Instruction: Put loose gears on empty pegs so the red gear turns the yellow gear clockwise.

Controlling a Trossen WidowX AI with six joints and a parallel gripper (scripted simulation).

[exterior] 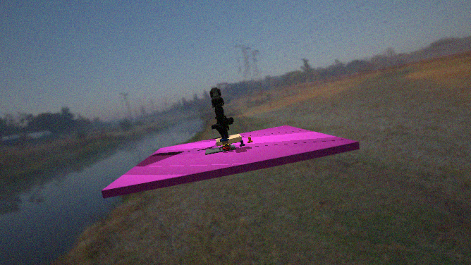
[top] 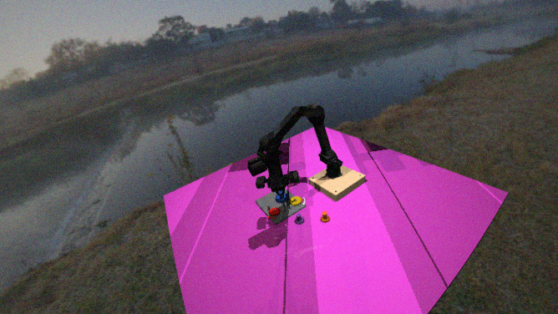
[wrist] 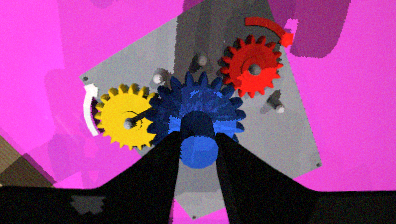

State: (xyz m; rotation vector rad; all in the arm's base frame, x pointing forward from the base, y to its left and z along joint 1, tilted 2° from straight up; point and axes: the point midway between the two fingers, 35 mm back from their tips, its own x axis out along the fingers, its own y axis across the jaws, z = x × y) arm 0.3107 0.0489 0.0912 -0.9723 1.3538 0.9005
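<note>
My gripper point(wrist: 197, 139) point(top: 281, 192) is shut on the upright handle of the blue gear point(wrist: 192, 100) point(top: 280, 199) and holds it over the grey board point(wrist: 295, 145) point(top: 264, 203) point(exterior: 211, 151). In the wrist view the blue gear covers the right edge of the yellow gear point(wrist: 115, 112) point(top: 296, 201) and reaches close to the red gear point(wrist: 240, 62) point(top: 274, 212). Three empty pegs show: one peg point(wrist: 201, 60), a second point(wrist: 159, 78) and a third point(wrist: 279, 108). What lies under the blue gear is hidden; its exact height is unclear.
A purple gear point(top: 299, 219) point(exterior: 242, 144) and an orange gear point(top: 325, 217) point(exterior: 249, 139) stand on the magenta table point(top: 342, 259) beside the board. The arm's wooden base point(top: 351, 181) is behind them. A red arrow point(wrist: 259, 21) and a white arrow point(wrist: 88, 112) curve beside their gears.
</note>
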